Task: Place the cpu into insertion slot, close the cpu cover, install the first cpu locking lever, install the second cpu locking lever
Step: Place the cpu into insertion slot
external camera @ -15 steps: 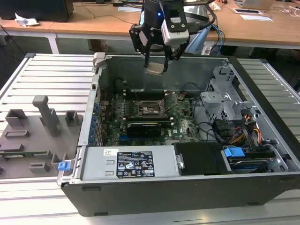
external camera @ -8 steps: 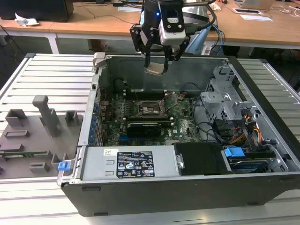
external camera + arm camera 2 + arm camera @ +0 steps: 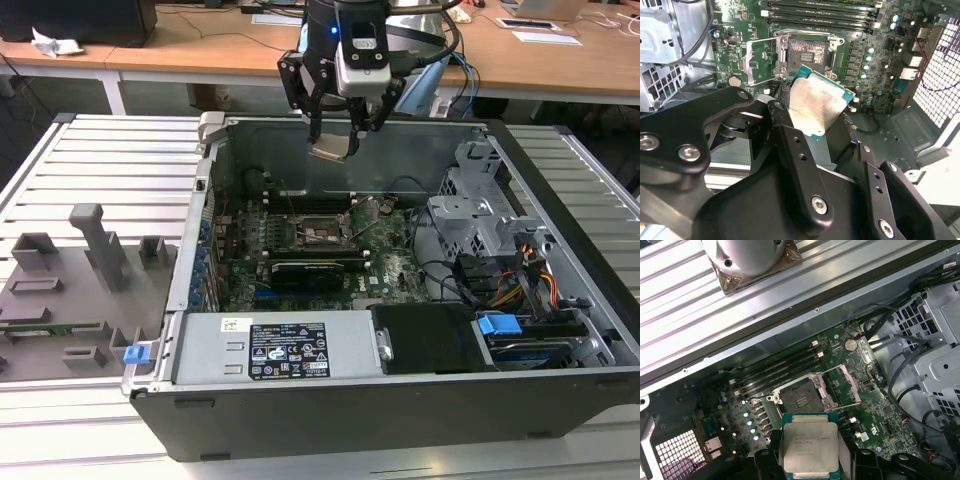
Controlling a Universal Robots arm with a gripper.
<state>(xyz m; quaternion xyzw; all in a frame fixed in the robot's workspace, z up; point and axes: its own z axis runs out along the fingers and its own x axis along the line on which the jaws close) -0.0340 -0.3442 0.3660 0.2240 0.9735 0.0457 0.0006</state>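
Cpu [image 3: 817, 107] is clamped in the gripper [image 3: 335, 145], held above the bare socket [image 3: 802, 401], whose cpu cover [image 3: 846, 385] stands open.

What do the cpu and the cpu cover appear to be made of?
The cpu: dull silver-grey metal lid, brushed-looking, on a thin green board, probably laminate. The cpu cover: thin plate, likely bare steel, pale and glinting along its edges; coating cannot be told.

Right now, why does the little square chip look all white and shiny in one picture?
In the second wrist view, glare washes the cpu nearly white across its metal top; in the first wrist view it looks evenly grey, no glare; in the exterior view a small blue light glows above the tool holding it.
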